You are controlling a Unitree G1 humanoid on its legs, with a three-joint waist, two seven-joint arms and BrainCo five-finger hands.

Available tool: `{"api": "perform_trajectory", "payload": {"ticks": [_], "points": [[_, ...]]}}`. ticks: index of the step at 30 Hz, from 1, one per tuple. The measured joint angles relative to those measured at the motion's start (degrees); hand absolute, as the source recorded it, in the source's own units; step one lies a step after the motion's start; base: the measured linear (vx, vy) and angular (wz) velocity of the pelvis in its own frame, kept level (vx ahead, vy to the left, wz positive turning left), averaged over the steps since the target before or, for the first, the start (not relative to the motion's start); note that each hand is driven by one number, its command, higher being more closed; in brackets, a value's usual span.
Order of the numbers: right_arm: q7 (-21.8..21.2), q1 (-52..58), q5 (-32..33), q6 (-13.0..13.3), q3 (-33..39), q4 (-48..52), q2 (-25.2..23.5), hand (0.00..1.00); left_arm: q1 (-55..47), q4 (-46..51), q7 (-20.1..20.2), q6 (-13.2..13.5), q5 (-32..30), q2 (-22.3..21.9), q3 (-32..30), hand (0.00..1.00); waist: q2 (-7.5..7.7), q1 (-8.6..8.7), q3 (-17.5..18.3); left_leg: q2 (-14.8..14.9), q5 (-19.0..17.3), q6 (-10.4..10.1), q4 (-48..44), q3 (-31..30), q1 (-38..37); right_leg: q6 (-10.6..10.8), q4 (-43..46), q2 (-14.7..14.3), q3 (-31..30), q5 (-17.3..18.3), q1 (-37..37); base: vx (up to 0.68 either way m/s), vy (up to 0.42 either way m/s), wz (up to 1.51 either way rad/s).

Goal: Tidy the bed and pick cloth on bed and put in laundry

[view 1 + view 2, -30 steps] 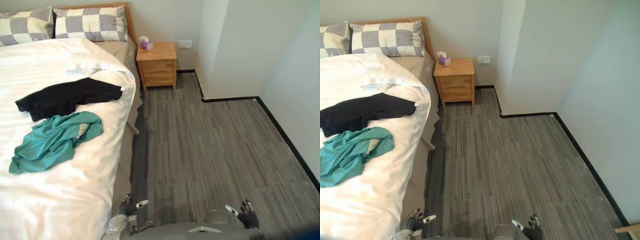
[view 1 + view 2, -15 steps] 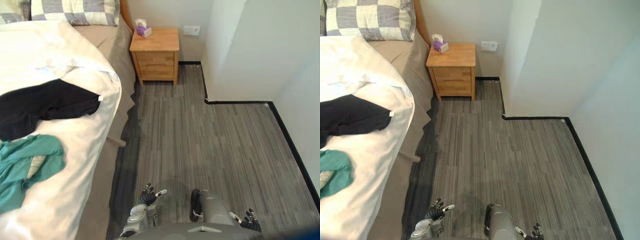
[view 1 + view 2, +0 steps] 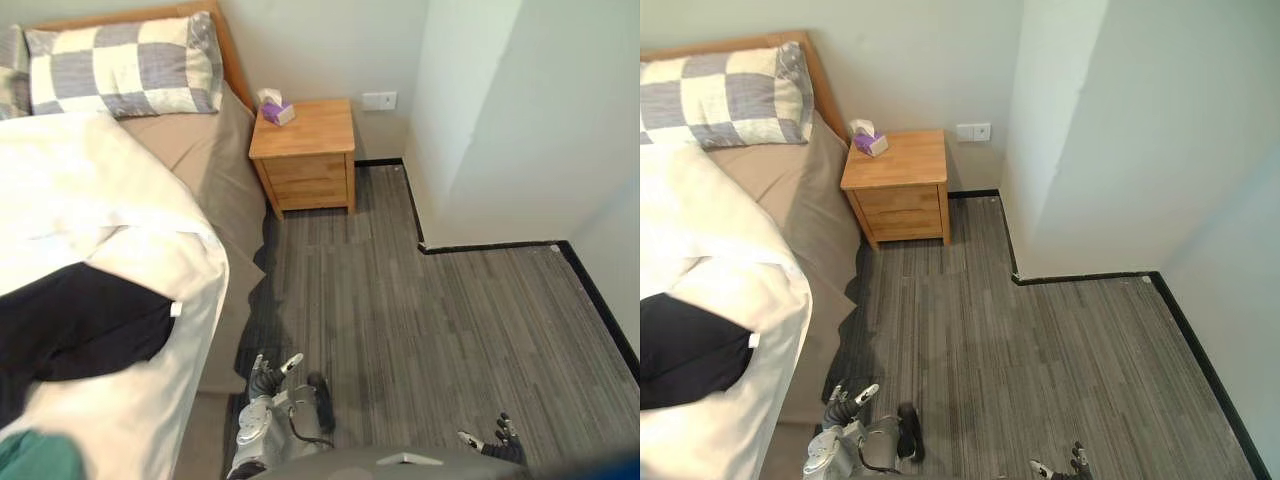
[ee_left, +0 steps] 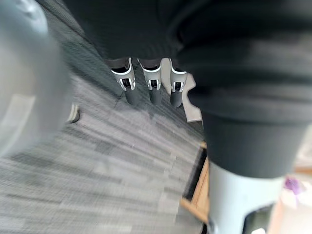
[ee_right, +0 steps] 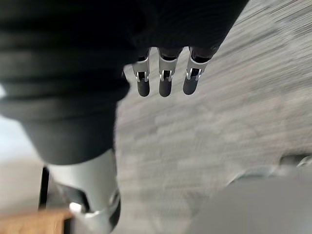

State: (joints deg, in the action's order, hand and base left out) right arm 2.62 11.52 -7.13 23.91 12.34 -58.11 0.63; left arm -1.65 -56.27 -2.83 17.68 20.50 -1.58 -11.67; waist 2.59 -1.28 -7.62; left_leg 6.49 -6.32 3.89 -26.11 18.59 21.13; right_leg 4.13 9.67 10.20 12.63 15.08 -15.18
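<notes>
Cloth for the laundry lies at the left of the frame. You have a black cloth spread flat on the white duvet, close to the duvet's edge. A corner of teal cloth sits at the lower left corner. Judge both light, limp and not slippery. They will drape and trail, so bunch a fold near the middle of the black cloth rather than lift it by an edge. The duvet's top is turned back unevenly below the checked pillow, leaving the tan sheet bare. Your left hand is at lower centre, over the floor beside the bed. It is released, with straight fingers and nothing held. At upper centre the nightstand has its drawers closed, and a tissue box on top has a tissue standing out. Your right hand, at lower right, is likewise slack and empty.
</notes>
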Motion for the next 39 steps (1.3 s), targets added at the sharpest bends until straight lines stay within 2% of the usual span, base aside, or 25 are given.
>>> {"api": "perform_trajectory", "payload": {"ticks": [1,2,4,6,7,9,10,12,14,15,17,18,19,20,21,23,25,27,28,30,31,33,36,37,39], "points": [[-0.76,-1.00,1.35,-1.24,-0.96,0.21,-0.13,0.00,0.03,0.13,-0.14,-0.06,-0.43,0.12,-0.22,0.00,0.23,-0.40,0.07,0.03,-0.64,0.76,-0.95,0.36,0.06,-0.05,0.12,0.02,-0.09,-1.12,-0.29,0.51,0.289,0.31],[-2.14,-4.23,4.43,-4.82,-3.14,0.38,-0.87,0.00,0.06,0.60,-0.37,-0.94,-2.32,0.51,0.04,0.00,0.92,-1.96,0.58,0.01,-1.69,2.42,-2.90,1.80,-0.59,-0.15,1.05,0.35,-0.70,-4.82,-1.46,0.48,0.263,0.28],[-2.15,-6.89,7.44,-7.77,-4.03,0.09,-3.35,0.00,-0.10,0.47,-2.30,-2.31,-4.27,0.93,1.68,0.00,1.58,-3.88,1.59,-1.92,-3.25,2.56,-1.56,2.50,-4.26,0.14,7.15,1.97,-0.74,-9.25,-0.79,0.45,0.242,0.35],[-1.43,-7.48,8.75,-9.28,-3.17,-2.32,-3.98,0.00,-0.41,-1.69,-2.68,-3.65,-5.06,2.26,6.19,0.00,1.47,-3.24,2.72,-5.29,-7.80,1.57,2.74,-0.45,-8.72,0.21,23.78,4.49,-0.87,-13.08,4.98,0.41,0.201,0.68],[-0.29,-7.89,10.25,-10.53,-2.72,-4.67,-3.84,0.00,-0.23,-2.79,-2.91,-3.82,-6.70,3.73,8.57,0.00,2.03,-2.30,2.84,-7.91,-8.66,2.20,4.72,-1.49,-12.05,-1.00,35.96,7.82,-1.93,-20.57,9.81,0.43,0.157,0.68],[0.62,-8.53,10.43,-10.79,-2.76,-5.08,-2.26,0.00,-0.20,-4.16,-3.79,-3.97,-6.75,4.63,9.83,0.00,1.39,-1.92,2.44,-8.93,-9.47,1.84,6.19,-2.19,-15.97,-2.36,47.19,10.47,-2.02,-17.24,15.53,0.31,0.091,0.27],[0.97,-8.77,10.37,-11.05,-2.88,-5.06,-1.17,0.00,-0.23,-5.08,-3.85,-4.30,-6.73,4.99,10.05,0.00,1.10,-1.75,2.02,-8.98,-9.74,1.56,7.39,-2.91,-18.93,-3.23,50.44,10.42,-1.37,-13.36,17.81,0.29,0.071,0.21],[1.55,-8.57,10.37,-11.07,-2.86,-5.16,0.31,0.00,-0.21,-6.33,-3.74,-4.90,-6.55,5.68,11.36,0.00,-0.15,-0.72,1.45,-7.90,-10.13,1.46,12.28,-5.62,-25.30,-2.34,47.08,7.56,1.39,-4.72,22.87,0.33,0.041,0.47],[1.45,-8.06,11.18,-11.10,-2.62,-4.62,0.33,0.00,-0.18,-6.33,-3.49,-4.99,-6.47,5.45,11.51,0.00,-0.36,-0.02,1.37,-6.44,-10.48,0.64,14.17,-8.48,-27.63,-1.66,38.21,5.69,5.21,-1.95,26.50,0.37,-0.102,0.76],[1.32,-8.07,11.81,-11.12,-2.63,-4.05,0.27,0.00,0.00,-6.32,-3.41,-5.05,-6.46,5.01,11.28,0.00,-0.54,0.23,1.24,-5.38,-10.96,-0.59,14.48,-10.60,-28.49,-1.42,30.14,4.90,7.07,-2.08,28.35,0.58,-0.251,1.23],[0.66,-8.33,12.14,-11.25,-5.17,-3.46,0.95,0.00,0.61,-6.24,-3.09,-4.99,-6.63,2.94,9.22,0.00,-1.43,0.29,0.99,-1.94,-13.26,-3.85,14.93,-16.13,-30.55,-0.60,5.47,0.24,3.51,-9.80,29.51,0.70,-0.401,1.38],[0.43,-8.25,11.95,-11.23,-7.26,-3.76,1.19,0.00,0.88,-6.27,-2.77,-4.96,-6.65,2.15,7.57,0.00,-0.92,0.27,0.85,-1.40,-14.49,-5.41,14.80,-18.16,-31.36,1.04,-1.80,-0.51,-0.05,-13.76,29.43,0.59,-0.401,1.08],[0.31,-8.28,11.90,-11.29,-8.34,-3.98,1.32,0.00,0.68,-6.35,-2.51,-4.99,-6.66,1.90,6.90,0.00,-0.57,0.23,0.75,-1.30,-15.18,-6.28,14.72,-19.18,-32.14,0.82,-3.66,-0.48,-1.49,-16.13,28.90,0.53,-0.389,1.27],[0.19,-8.87,11.82,-11.31,-9.65,-4.06,2.74,0.00,1.34,-7.35,-2.44,-5.10,-6.75,0.85,6.76,0.00,-2.08,0.35,0.27,0.91,-15.86,-7.68,13.82,-19.59,-33.33,-3.22,-0.90,-1.79,-1.75,-21.00,27.17,0.52,-0.363,0.89],[0.29,-9.37,11.68,-11.27,-9.83,-4.15,3.48,0.00,1.30,-7.40,-2.41,-5.08,-6.74,-0.06,6.72,0.00,-3.40,0.14,0.23,1.94,-15.30,-7.73,13.51,-19.29,-33.66,-3.10,1.65,-2.57,-1.57,-18.58,27.19,0.50,-0.348,0.94],[1.06,-9.78,10.06,-10.94,-12.37,-4.12,4.95,0.00,1.20,-7.08,-2.16,-4.98,-6.96,-2.12,5.69,0.00,-4.54,-0.43,0.23,3.93,-11.62,-9.20,12.53,-19.78,-34.91,-3.84,12.93,-1.64,0.44,-11.04,28.20,0.44,-0.311,0.65],[1.66,-9.86,8.96,-11.27,-14.08,-4.23,5.04,0.00,1.11,-6.62,-2.01,-4.92,-5.72,-2.37,4.08,0.00,-4.45,-1.44,0.55,4.58,-9.82,-9.16,9.47,-19.91,-34.77,-3.96,17.66,-1.09,1.11,-6.46,28.06,0.40,-0.297,0.44],[2.51,-10.16,4.81,-12.08,-14.97,-4.13,4.72,0.00,0.62,-5.42,-1.82,-4.55,-0.79,-2.01,0.50,0.00,-3.73,-1.99,0.47,5.96,-6.87,-8.22,-3.32,-22.23,-28.54,-4.95,19.52,-0.96,4.32,-1.78,25.87,0.32,-0.298,0.53],[2.54,-10.22,4.07,-12.32,-14.94,-4.16,4.69,0.00,0.41,-5.03,-1.40,-4.44,0.44,-1.81,-0.28,0.00,-3.77,-1.92,0.49,6.66,-5.27,-8.43,-6.48,-22.22,-26.61,-5.26,19.06,-0.93,5.82,-1.24,24.71,0.29,-0.264,0.91],[2.48,-10.47,3.41,-13.46,-14.31,-4.25,4.06,0.00,-0.59,-3.65,-0.30,-3.79,1.32,-1.25,-1.30,0.00,-3.06,-1.38,0.79,9.75,-0.42,-9.00,-8.79,-18.03,-22.85,-5.58,15.80,0.14,12.55,-0.78,20.25,0.33,-0.239,1.45],[2.38,-10.29,3.35,-14.00,-12.91,-4.34,3.54,0.00,-0.65,-3.05,0.05,-3.20,0.78,-1.32,-1.40,0.00,-2.52,-1.14,0.76,11.33,-0.72,-9.82,-7.40,-12.57,-21.41,-5.63,13.44,1.16,16.99,-0.81,17.46,0.27,-0.177,1.68],[2.05,-10.34,2.97,-14.36,-11.29,-5.33,3.61,0.00,-0.69,-2.42,0.05,-2.38,0.28,-1.35,-0.60,0.00,-2.21,-1.59,0.77,11.28,-2.80,-11.28,-5.52,-5.34,-19.50,-5.55,10.39,2.28,22.54,-0.86,13.76,0.20,-0.063,1.79],[1.51,-10.95,2.34,-14.97,-10.27,-7.11,4.06,0.00,-0.88,-2.73,0.47,-1.75,0.02,0.64,4.60,0.00,-2.16,-1.40,0.75,7.51,-3.36,-11.27,2.65,2.94,-18.42,-5.01,8.52,3.46,30.06,-1.17,8.42,0.16,0.094,1.80],[1.53,-10.96,2.32,-15.47,-9.27,-7.26,4.08,0.00,-0.83,-3.27,0.89,-1.72,0.02,1.43,7.02,0.00,-1.89,-1.23,0.95,5.04,-2.71,-8.62,9.07,7.67,-19.19,-4.55,8.74,3.98,32.56,-1.43,6.60,0.17,0.168,2.05],[1.36,-10.79,2.07,-15.70,-8.99,-8.27,4.20,0.00,-0.92,-3.46,1.72,-1.75,0.28,2.55,9.40,0.00,-0.50,-1.28,2.04,1.96,0.23,-6.60,16.81,6.41,-21.51,-2.71,12.46,5.83,33.80,-2.62,6.44,0.20,0.144,1.71]]}}
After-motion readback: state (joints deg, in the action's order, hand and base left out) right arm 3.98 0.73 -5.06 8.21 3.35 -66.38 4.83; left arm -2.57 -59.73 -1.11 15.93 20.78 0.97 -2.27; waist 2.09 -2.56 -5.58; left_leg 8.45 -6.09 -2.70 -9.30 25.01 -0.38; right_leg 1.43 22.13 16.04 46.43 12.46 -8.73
